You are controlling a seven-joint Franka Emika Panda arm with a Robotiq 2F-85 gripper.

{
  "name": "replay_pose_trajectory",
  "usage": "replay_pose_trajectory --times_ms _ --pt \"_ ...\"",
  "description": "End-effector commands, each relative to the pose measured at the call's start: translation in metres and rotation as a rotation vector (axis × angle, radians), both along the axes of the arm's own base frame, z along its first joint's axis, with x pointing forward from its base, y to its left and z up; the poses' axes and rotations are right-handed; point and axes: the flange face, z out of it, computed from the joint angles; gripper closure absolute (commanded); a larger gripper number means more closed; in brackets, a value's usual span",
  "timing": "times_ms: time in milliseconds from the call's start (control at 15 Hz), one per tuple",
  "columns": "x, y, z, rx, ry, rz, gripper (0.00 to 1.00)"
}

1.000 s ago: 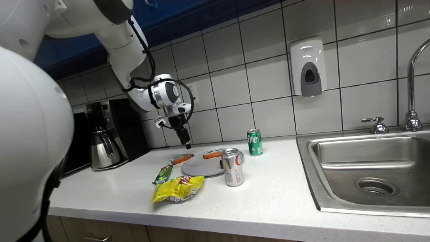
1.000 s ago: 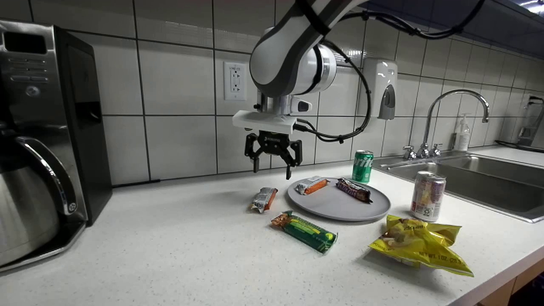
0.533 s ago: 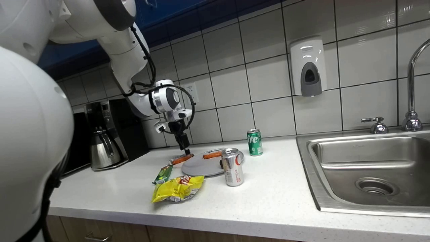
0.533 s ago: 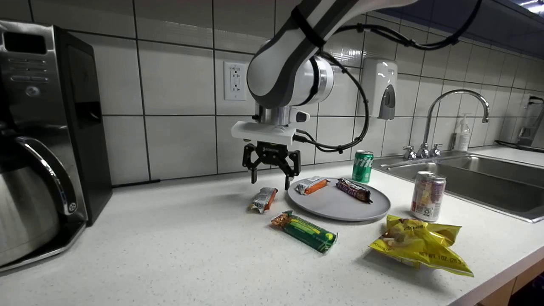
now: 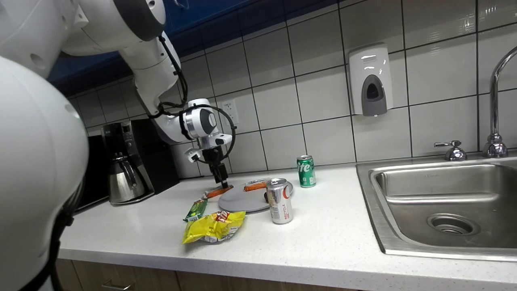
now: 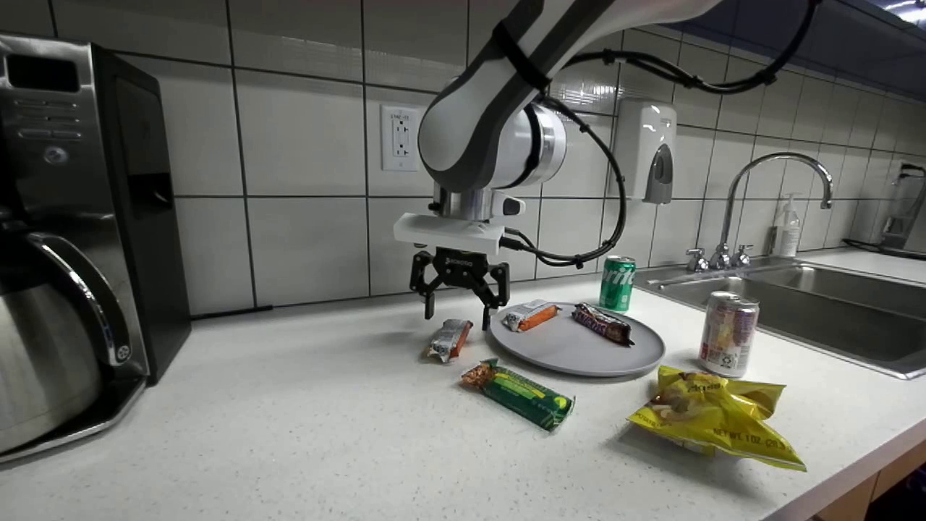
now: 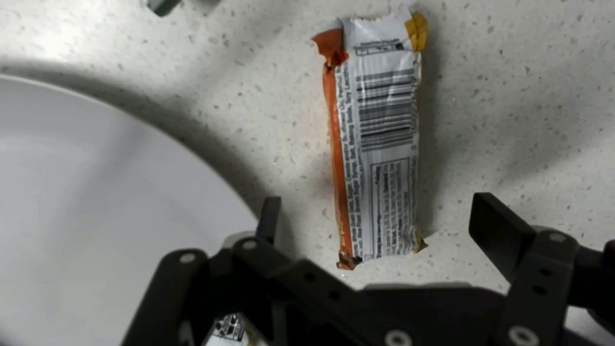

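We've got the claw (image 6: 457,320) with its jaws spread wide and nothing caught in them, hanging low over the counter (image 6: 289,434), and look, right between its fingers (image 7: 502,235) in the wrist view lies the orange-and-silver snack bar (image 7: 377,144), flat on the counter, a gap to either side! Just beside it we find the grey plate (image 7: 120,206), its rim close to one finger, carrying another orange bar (image 6: 532,316) and a dark-wrapped bar (image 6: 604,325). Nearer us in an exterior view, the green bar (image 6: 524,398) lies slantwise near the plate. Out we go: yellow chip bag (image 6: 712,420), silver can (image 6: 729,334) upright near it, green can (image 6: 617,284) standing by the plate's far side, then the sink (image 5: 472,182); opposite, we spot the coffee maker (image 6: 134,231), well apart.
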Motion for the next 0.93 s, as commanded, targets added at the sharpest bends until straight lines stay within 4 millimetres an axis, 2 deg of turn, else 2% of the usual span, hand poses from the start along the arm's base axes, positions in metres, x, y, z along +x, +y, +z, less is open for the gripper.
replay_pose_trajectory --times_ms 0,200,600,667,733,867 --pt "0.0021 0.0109 0.0016 0.038 0.004 0.043 0.00" --pt "-0.0002 0.0155 -0.0025 0.047 0.014 0.053 0.00" --pt "-0.0003 0.0125 -0.0056 0.044 0.016 0.047 0.01" --pt "-0.0004 0.0124 -0.0055 0.044 0.015 0.046 0.26" --pt "-0.0003 0.0121 -0.0051 0.044 0.011 0.048 0.26" --pt "-0.0003 0.0120 -0.0046 0.043 0.011 0.050 0.39"
